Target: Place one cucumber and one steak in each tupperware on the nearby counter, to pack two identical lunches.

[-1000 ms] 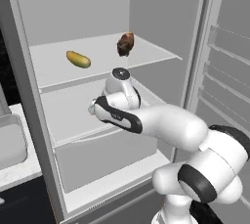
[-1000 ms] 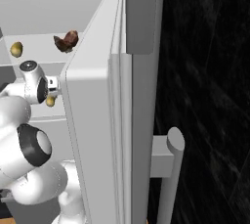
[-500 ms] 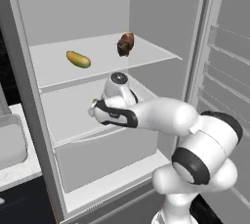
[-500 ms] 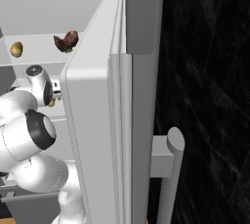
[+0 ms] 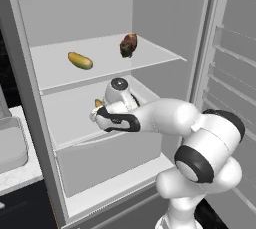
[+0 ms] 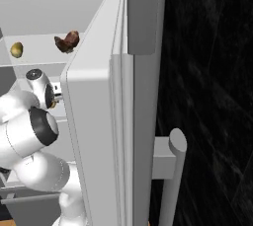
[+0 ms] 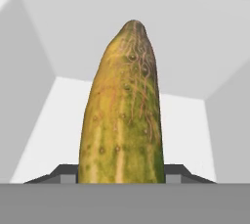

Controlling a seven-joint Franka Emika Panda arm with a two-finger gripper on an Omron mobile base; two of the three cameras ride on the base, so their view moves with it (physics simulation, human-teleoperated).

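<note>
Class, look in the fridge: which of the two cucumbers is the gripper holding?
The cucumber on the lower shelf, clamped in the gripper; the other cucumber lies free on the upper shelf.

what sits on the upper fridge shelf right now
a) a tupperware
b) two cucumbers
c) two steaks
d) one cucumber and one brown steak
d: in the left base view the upper shelf carries a single yellow-green cucumber to the left and a lumpy dark brown steak to the right, lying apart from each other.
</note>
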